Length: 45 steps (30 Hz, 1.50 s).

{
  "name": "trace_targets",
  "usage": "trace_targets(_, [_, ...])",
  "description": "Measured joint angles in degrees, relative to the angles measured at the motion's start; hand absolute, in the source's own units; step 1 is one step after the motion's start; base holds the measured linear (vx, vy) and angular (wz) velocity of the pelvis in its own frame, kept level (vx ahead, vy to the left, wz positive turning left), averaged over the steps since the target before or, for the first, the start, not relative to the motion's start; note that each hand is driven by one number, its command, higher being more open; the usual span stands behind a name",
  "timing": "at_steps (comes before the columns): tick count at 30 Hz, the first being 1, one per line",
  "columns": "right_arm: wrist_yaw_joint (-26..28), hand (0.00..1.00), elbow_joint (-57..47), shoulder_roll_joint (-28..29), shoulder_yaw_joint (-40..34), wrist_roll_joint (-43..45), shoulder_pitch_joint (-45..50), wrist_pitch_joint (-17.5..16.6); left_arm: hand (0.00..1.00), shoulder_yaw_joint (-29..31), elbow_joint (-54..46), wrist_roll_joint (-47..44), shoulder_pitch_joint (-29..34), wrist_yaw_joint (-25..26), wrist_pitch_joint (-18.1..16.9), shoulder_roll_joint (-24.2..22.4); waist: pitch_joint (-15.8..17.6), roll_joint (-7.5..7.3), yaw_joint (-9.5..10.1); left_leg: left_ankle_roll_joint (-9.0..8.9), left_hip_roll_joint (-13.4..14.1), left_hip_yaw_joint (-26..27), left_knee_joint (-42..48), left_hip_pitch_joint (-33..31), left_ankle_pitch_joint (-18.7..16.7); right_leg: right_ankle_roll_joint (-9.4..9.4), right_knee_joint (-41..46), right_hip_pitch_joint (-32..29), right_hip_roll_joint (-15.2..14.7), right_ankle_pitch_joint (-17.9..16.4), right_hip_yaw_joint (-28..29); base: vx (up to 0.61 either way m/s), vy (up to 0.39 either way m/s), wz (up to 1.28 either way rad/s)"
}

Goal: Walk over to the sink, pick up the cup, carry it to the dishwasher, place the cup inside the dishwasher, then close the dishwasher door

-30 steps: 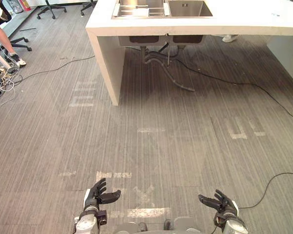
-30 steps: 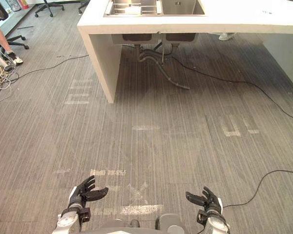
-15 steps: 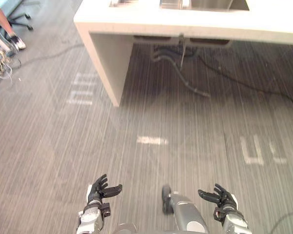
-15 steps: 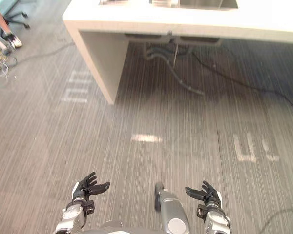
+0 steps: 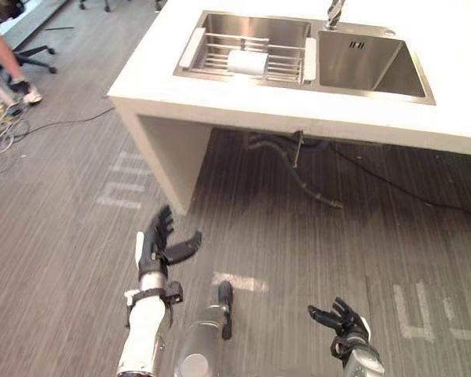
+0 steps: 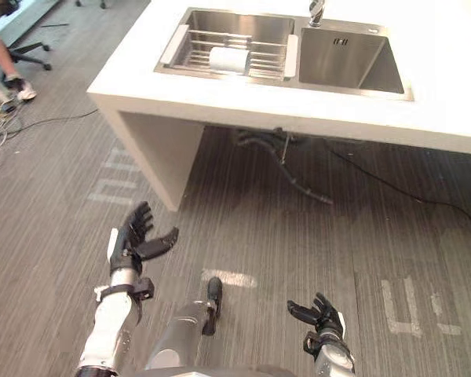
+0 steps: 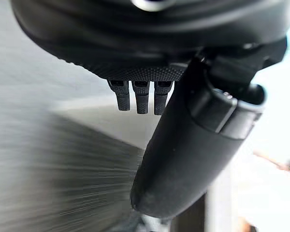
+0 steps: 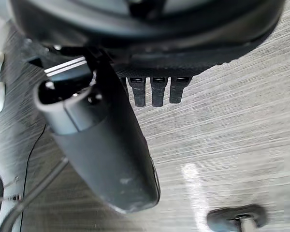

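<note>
The cup (image 5: 246,63) lies in the rack (image 5: 281,69) in the sink (image 5: 365,69), upper centre, behind the counter (image 5: 220,106) edge. The left hand (image 5: 157,245), lower left, and the right hand (image 5: 342,320), lower right, hover over the floor (image 5: 314,243), fingers spread and holding nothing.

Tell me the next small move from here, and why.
Probably a step forward toward the counter. The white cup lies on its side in the wire rack in the left sink basin, while the left hand and right hand are both open, empty and over the floor, short of its edge.
</note>
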Motion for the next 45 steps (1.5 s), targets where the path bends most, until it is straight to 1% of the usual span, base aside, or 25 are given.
trace_targets(1, [0.2, 0.90, 0.0, 0.2, 0.0, -0.8, 0.6, 0.0, 0.90, -0.1, -5.0, 1.9, -0.2, 0.2, -0.1, 0.4, 0.0, -0.05, -0.37, 0.90, -0.4, 0.2, 2.4, 1.9, -3.8, 7.71, 13.1, -4.3, -0.6, 2.8, 0.1, 0.69, 0.180, -0.11])
trace_targets(2, [0.6, 0.90, 0.0, 0.4, 0.1, -1.1, 0.9, 0.1, 0.90, -0.1, -7.2, 2.7, -0.7, 0.5, -0.1, 0.9, -0.1, -0.10, -1.01, 1.21, -0.7, 0.0, 2.9, 3.3, -5.2, 11.32, 20.3, -7.0, -1.5, 4.4, 0.3, 0.65, 0.149, 0.06])
trace_targets(3, [1.0, 0.90, -0.2, 0.7, 0.2, -1.1, 1.3, 0.2, 0.90, 0.0, -10.0, 4.2, -1.9, 1.1, -0.2, 1.8, -0.2, -0.06, -1.62, 1.61, -1.3, -0.3, 2.9, 6.9, -7.5, 12.00, 32.0, -11.3, -3.1, 5.1, -0.1, 0.61, 0.124, 0.07])
trace_targets(4, [1.8, 0.90, -1.1, 1.3, 1.2, -1.3, 1.8, 0.7, 0.90, 0.2, -12.8, 5.8, -2.6, 2.2, -0.1, 2.8, -0.2, -0.01, -2.25, 1.69, -1.3, -0.5, 2.0, 11.5, -9.4, 10.28, 38.8, -14.6, -5.3, 4.5, -1.8, 0.60, 0.112, 0.04])
trace_targets(7, [3.3, 0.90, -5.3, 3.0, 3.1, -2.8, 4.2, 0.7, 0.90, 0.2, -18.6, 8.3, -3.6, 3.3, -0.9, 4.2, -0.4, 0.28, -3.08, 0.53, 0.9, -1.5, -0.7, 19.7, -13.0, 5.67, 39.5, -20.7, -6.8, 2.7, -5.7, 0.52, 0.022, -0.02])
trace_targets(8, [4.0, 0.90, -6.6, 3.5, 3.8, -2.8, 5.3, 0.4, 0.90, 0.2, -20.5, 8.9, -3.9, 3.5, -2.3, 5.2, -1.1, 0.71, -3.11, -0.37, 2.1, -1.8, -1.3, 22.1, -14.5, 4.21, 35.9, -24.1, -6.8, 1.9, -7.3, 0.55, -0.108, 0.00])
trace_targets(9, [4.5, 0.90, -6.6, 3.5, 4.0, -2.8, 5.6, 0.1, 0.90, 0.3, -21.5, 10.1, -4.3, 3.9, -3.2, 6.4, -2.0, 0.01, -3.32, -1.15, 2.6, -2.1, -2.5, 24.7, -15.5, 3.56, 31.0, -26.7, -6.8, 1.5, -8.6, 0.47, -0.138, 0.10])
trace_targets(11, [4.4, 0.90, -6.6, 3.4, 3.9, -2.8, 6.0, 0.0, 0.90, 0.3, -21.5, 10.8, -5.6, 4.4, -3.4, 7.7, -2.4, -0.04, -4.44, -2.58, 3.1, -3.8, -4.5, 28.6, -16.7, 2.84, 21.2, -28.8, -6.5, 1.7, -9.1, 0.48, -0.204, 0.45])
trace_targets(12, [4.4, 0.90, -6.3, 3.2, 3.9, -2.8, 6.8, -0.1, 0.90, 0.2, -21.0, 10.9, -6.2, 4.3, -3.6, 9.2, -3.7, -0.20, -5.13, -3.94, 3.4, -4.8, -5.5, 29.3, -17.5, 2.34, 10.7, -29.1, -5.4, 4.7, -8.7, 0.47, -0.230, 0.65])
trace_targets(13, [4.4, 0.90, -6.1, 3.1, 4.0, -2.8, 7.5, -0.1, 0.90, 0.2, -20.8, 11.2, -6.6, 4.3, -3.7, 10.5, -4.3, -0.91, -5.34, -4.88, 3.1, -5.3, -5.8, 29.8, -18.2, 1.74, 6.1, -28.9, -5.5, 8.4, -8.3, 0.51, -0.265, 0.68])
trace_targets(14, [4.7, 0.90, -3.7, 2.4, 3.8, -2.4, 7.5, -0.4, 0.90, 0.0, -19.1, 12.9, -7.3, 4.2, -4.3, 11.9, -4.7, -0.31, -5.92, -6.75, 4.0, -7.1, -5.8, 31.8, -19.7, -0.53, 7.9, -28.1, -4.9, 12.5, -9.1, 0.54, -0.267, 0.40])
trace_targets(15, [4.9, 0.90, -2.4, 1.1, 3.5, -2.4, 7.2, 0.2, 0.90, -0.5, -18.0, 13.1, -7.6, 3.7, -3.7, 12.6, -5.8, 1.55, -5.31, -7.11, 6.3, -7.0, -5.1, 32.2, -19.5, -1.85, 7.8, -27.1, -3.6, 10.6, -10.1, 0.54, -0.277, 0.30])
trace_targets(16, [4.9, 0.90, -2.4, 0.6, 3.6, -2.4, 7.2, 0.2, 0.90, -1.3, -17.3, 13.1, -8.4, 3.4, -3.7, 13.2, -5.9, 2.25, -5.20, -7.64, 7.2, -7.1, -4.0, 32.0, -19.2, -2.34, 7.6, -26.4, -3.1, 9.9, -10.8, 0.60, -0.327, 0.27])
trace_targets(17, [5.2, 0.90, -2.4, -0.4, 3.9, -2.3, 7.3, 0.2, 0.90, -2.8, -16.3, 13.1, -10.6, 1.7, -3.5, 14.2, -5.7, 3.26, -5.61, -9.33, 8.5, -7.8, 1.9, 30.1, -18.4, -3.29, 6.1, -23.7, -2.2, 9.2, -12.5, 0.46, -0.282, 0.44])
trace_targets(18, [5.6, 0.90, -2.6, -0.8, 4.6, -2.3, 7.4, 0.2, 0.90, -4.6, -16.3, 13.2, -12.5, -0.4, -3.1, 15.9, -5.7, 3.31, -5.79, -11.30, 9.8, -8.4, 11.0, 26.6, -15.8, -4.08, 3.6, -20.5, -1.3, 8.8, -13.1, 0.52, -0.321, 0.38])
trace_targets(20, [5.8, 0.90, -4.2, -1.1, 4.9, -2.3, 8.3, 0.1, 0.90, -7.8, -16.3, 14.1, -15.2, -2.4, -3.2, 19.9, -5.7, 3.29, -5.40, -10.85, 12.0, -7.7, 21.7, 22.8, -16.0, -4.60, -0.2, -15.1, -0.2, 8.4, -13.2, 0.33, -0.195, 0.05])
trace_targets(22, [6.2, 0.90, -6.4, -1.6, 4.7, -2.2, 9.0, -0.2, 0.90, -10.3, -16.8, 14.8, -18.9, -4.3, -4.0, 24.3, -5.8, 3.23, -5.11, -10.39, 13.8, -6.3, 25.3, 18.9, -17.5, -4.89, -3.2, -11.4, 0.0, 8.3, -12.8, 0.30, -0.134, -0.11])
trace_targets(25, [6.3, 0.90, -6.5, -2.3, 4.6, -2.2, 8.8, -0.5, 0.90, -11.0, -17.1, 17.1, -22.5, -5.9, -5.6, 28.2, -5.9, 3.06, -4.26, -9.44, 13.7, -6.6, 16.0, 15.5, -18.2, -4.68, -5.9, -9.6, -0.2, 8.4, -11.0, 0.18, 0.003, -0.29])
trace_targets(27, [6.3, 0.90, -6.0, -2.2, 4.6, -2.2, 9.2, -0.5, 0.90, -11.9, -16.5, 18.6, -24.3, -6.4, -6.2, 30.6, -6.0, 2.95, -4.29, -9.22, 11.7, -8.3, 5.9, 15.1, -17.1, -3.96, -6.6, -8.9, -0.8, 8.3, -10.3, 0.13, 0.094, -0.16])
trace_targets(28, [6.3, 0.90, -5.7, -2.3, 4.6, -2.2, 9.4, -0.5, 0.90, -12.9, -15.9, 18.9, -25.2, -6.6, -6.2, 31.5, -6.0, 3.03, -4.27, -8.99, 10.4, -9.2, 0.4, 15.1, -14.1, -3.49, -6.6, -8.7, -1.1, 8.3, -10.0, 0.18, 0.142, -0.18])
trace_targets(29, [6.3, 0.90, -5.6, -2.5, 4.5, -2.2, 9.8, -0.4, 0.90, -14.6, -14.7, 19.6, -26.7, -7.3, -6.3, 32.3, -6.4, 4.01, -4.26, -8.34, 9.7, -9.7, -5.0, 15.2, -5.3, -2.16, -6.3, -8.8, -0.5, 7.7, -9.5, 0.21, 0.185, -0.27])
trace_targets(30, [6.2, 0.90, -4.6, -1.4, 4.5, -2.2, 9.8, -0.2, 0.90, -15.9, -13.5, 19.7, -27.1, -8.2, -6.3, 33.3, -6.5, 2.97, -4.39, -10.57, 9.3, -9.3, -5.6, 16.1, -5.6, -1.18, -5.4, -8.9, -1.2, 7.0, -8.4, 0.16, 0.156, -0.23])
trace_targets(33, [6.6, 0.90, -4.8, 1.4, 4.5, -2.2, 11.2, -0.1, 0.90, -20.1, -10.0, 19.9, -27.9, -10.0, -5.9, 34.4, -6.9, 0.04, -4.29, -9.50, 7.3, -7.4, -8.2, 16.8, -5.1, -0.09, -5.5, -10.0, -3.4, 6.5, -7.1, 0.10, 0.130, -0.14])
trace_targets(38, [6.9, 0.90, -4.7, 2.2, 4.5, -2.2, 11.7, 0.0, 0.90, -23.8, -6.9, 20.8, -27.9, -13.0, -5.0, 36.0, -7.0, -0.27, -4.42, -8.41, 5.9, -6.3, -11.3, 18.0, -4.2, 1.29, -7.4, -9.9, -4.5, 7.2, -6.0, 0.03, 0.070, -0.09])
trace_targets(45, [7.3, 0.90, -2.3, 1.4, 4.5, -2.3, 11.5, 0.0, 0.90, -24.2, 0.7, 20.9, -28.5, -13.8, -4.9, 36.0, -7.0, -0.31, -4.74, -8.90, 6.1, -5.9, -16.9, 19.1, -1.2, 0.80, -9.4, -10.7, -3.8, 8.5, -5.7, 0.00, -0.011, -0.03])
